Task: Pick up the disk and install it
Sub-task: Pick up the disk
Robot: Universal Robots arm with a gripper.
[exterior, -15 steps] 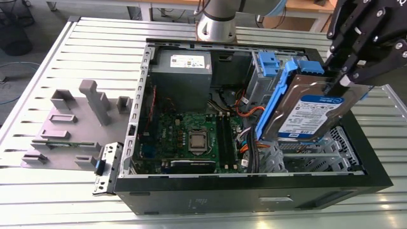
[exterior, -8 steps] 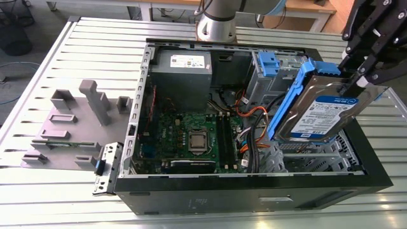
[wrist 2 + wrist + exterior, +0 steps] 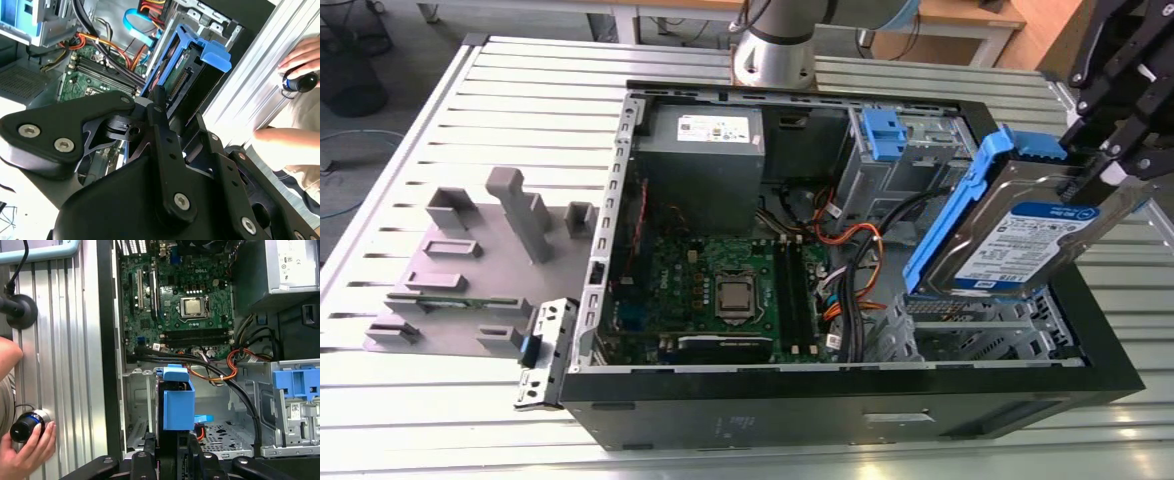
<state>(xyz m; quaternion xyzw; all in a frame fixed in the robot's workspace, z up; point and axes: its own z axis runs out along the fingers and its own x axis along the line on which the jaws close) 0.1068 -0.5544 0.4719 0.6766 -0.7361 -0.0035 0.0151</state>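
Note:
The disk [image 3: 1025, 240], a silver drive with a white-and-blue label and blue side rails, hangs tilted on edge over the open computer case [image 3: 854, 405], at the exterior view's right. My gripper [image 3: 1105, 172] is shut on its upper end. Below it lies the case's perforated metal drive bay [image 3: 977, 322]. In the first wrist view the disk [image 3: 178, 402] shows edge-on above that bay [image 3: 222, 434], with my gripper [image 3: 170, 447] clamped on it. The second wrist view has the disk [image 3: 187, 70] between the black fingers [image 3: 159, 107].
Inside the case are the motherboard [image 3: 720, 290], a grey power-supply box [image 3: 700, 150], bundled cables [image 3: 847, 240] and a blue drive carrier [image 3: 881, 135]. A grey fixture block [image 3: 480, 260] sits on the slatted table at the exterior view's left. A person's hand [image 3: 31, 450] rests beside the case.

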